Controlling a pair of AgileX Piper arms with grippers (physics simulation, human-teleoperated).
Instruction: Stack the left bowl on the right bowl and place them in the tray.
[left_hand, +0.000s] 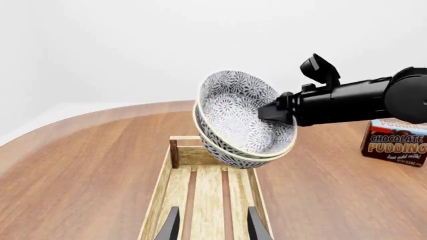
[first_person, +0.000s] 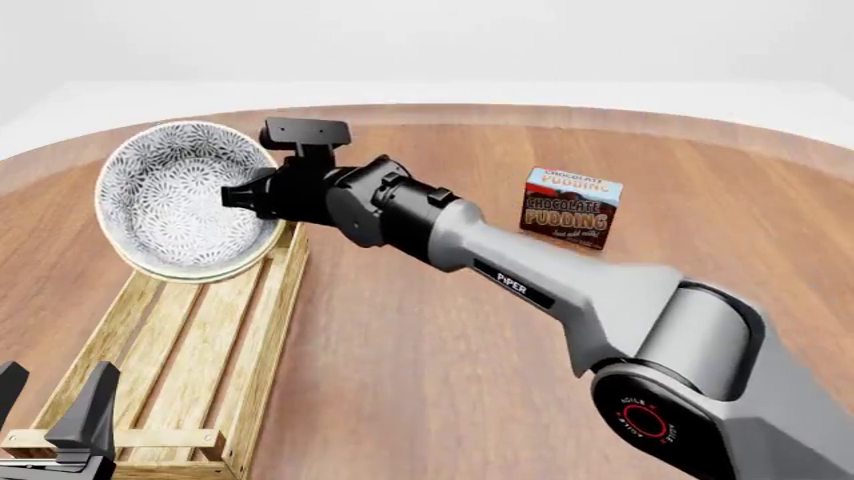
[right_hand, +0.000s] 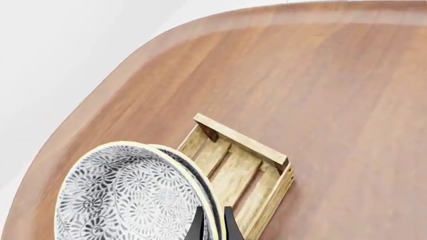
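Two patterned grey-and-white bowls (first_person: 180, 200) are nested one in the other and tilted, held in the air over the far end of the wooden slat tray (first_person: 174, 350). My right gripper (first_person: 254, 195) is shut on their rims; the right wrist view shows the fingers (right_hand: 215, 225) pinching the rims of the stacked bowls (right_hand: 133, 195) above the tray (right_hand: 240, 172). The left wrist view shows the bowls (left_hand: 243, 120), the right gripper (left_hand: 273, 111) and the tray (left_hand: 207, 195) below. My left gripper (left_hand: 210, 227) is open and empty over the tray's near end, also in the front view (first_person: 54, 415).
A chocolate pudding box (first_person: 574, 207) stands on the brown wooden table (first_person: 400, 350) to the right of the tray; it also shows in the left wrist view (left_hand: 395, 141). The right arm (first_person: 534, 280) stretches across the table's middle.
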